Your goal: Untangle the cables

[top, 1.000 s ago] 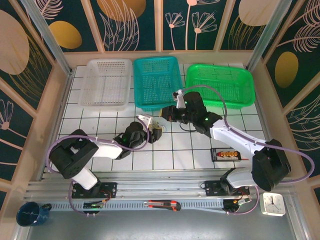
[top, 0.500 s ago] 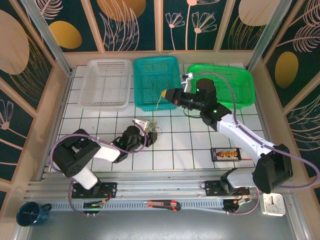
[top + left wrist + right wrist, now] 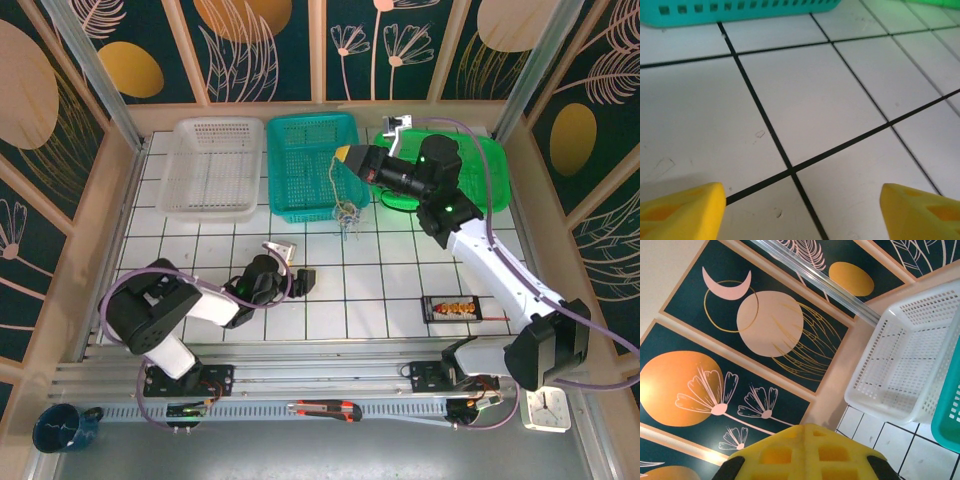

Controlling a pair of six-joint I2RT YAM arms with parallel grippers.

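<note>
Yellow-tipped, your right gripper [image 3: 344, 156] was clamped on the cables [image 3: 347, 212]. They hung from it as one thin strand, long axis near vertical, ending in a small knot by the teal basket's [image 3: 300, 212] near rim. Your left gripper [image 3: 293, 266] sat low over the table [image 3: 380, 285], jaws wide and empty. The knot lay beyond it, to its right.

Blk/wht arms [image 3: 480, 250], purple cables [image 3: 460, 123], yellow gripper fingers [image 3: 680, 210].

no legible text, labels, numbers or signs
</note>
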